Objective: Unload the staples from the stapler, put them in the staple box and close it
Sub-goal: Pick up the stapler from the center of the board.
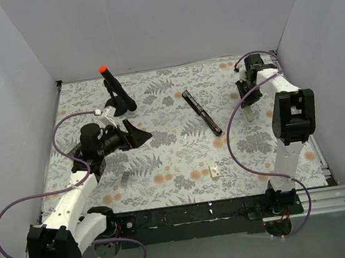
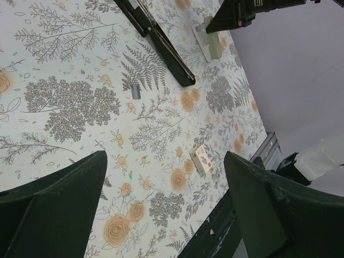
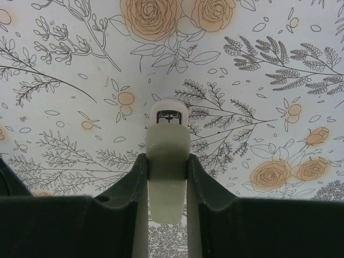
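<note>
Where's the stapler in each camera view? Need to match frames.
Top external: the stapler lies diagonally, right of centre.
Left wrist: the stapler is at top centre, slanting and cut off by the top edge.
Right wrist: a bit of it shows at the left edge.
Shared landmark: the pale tool clamped between the right fingers shows in all three views.

Stapler — glossy black; pale piece — translucent plastic; tabletop matt.

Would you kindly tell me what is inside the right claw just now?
A pale, round-tipped tool is pinched in the right claw, pointing at the flowered cloth. Both its ends show beyond the fingers.
</note>
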You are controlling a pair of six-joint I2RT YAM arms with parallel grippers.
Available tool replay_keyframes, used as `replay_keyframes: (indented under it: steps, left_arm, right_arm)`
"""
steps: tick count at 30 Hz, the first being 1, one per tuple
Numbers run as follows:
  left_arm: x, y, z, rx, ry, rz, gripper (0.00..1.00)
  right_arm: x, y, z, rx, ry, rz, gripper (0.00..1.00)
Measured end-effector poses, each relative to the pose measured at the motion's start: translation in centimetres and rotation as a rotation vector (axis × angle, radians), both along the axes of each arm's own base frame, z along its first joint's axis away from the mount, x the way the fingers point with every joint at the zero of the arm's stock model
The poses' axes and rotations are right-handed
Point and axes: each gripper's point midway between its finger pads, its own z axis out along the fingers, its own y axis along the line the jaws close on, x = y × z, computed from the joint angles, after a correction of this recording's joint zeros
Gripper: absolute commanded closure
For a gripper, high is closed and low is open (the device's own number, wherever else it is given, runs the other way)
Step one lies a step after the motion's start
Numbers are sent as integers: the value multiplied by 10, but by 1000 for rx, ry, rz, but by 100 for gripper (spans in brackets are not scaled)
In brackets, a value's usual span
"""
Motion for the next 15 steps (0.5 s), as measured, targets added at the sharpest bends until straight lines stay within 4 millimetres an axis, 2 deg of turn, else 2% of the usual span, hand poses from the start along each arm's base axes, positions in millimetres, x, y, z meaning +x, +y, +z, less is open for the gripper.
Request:
replay_keyframes:
  steps: [3,6,9,12,15]
  left_arm:
    - [0,-1,1,1,-5,0,11]
    - [-1,-1,-1,1,8,5,15]
    - [0,0,-7,2,58,25,19]
    - [4,0,-11,-3,142,40,25]
    - [12,-4,-6,-17,198,41,26]
  right_arm:
    - [0,1,0,5,1,-4,97]
    - [-1,6,2,27,0,3,99]
    - [-2,13,13,39,-18,16,99]
    - [-5,39,43,39,-79,72,99]
    - [-13,84,81,33,-163,168,99]
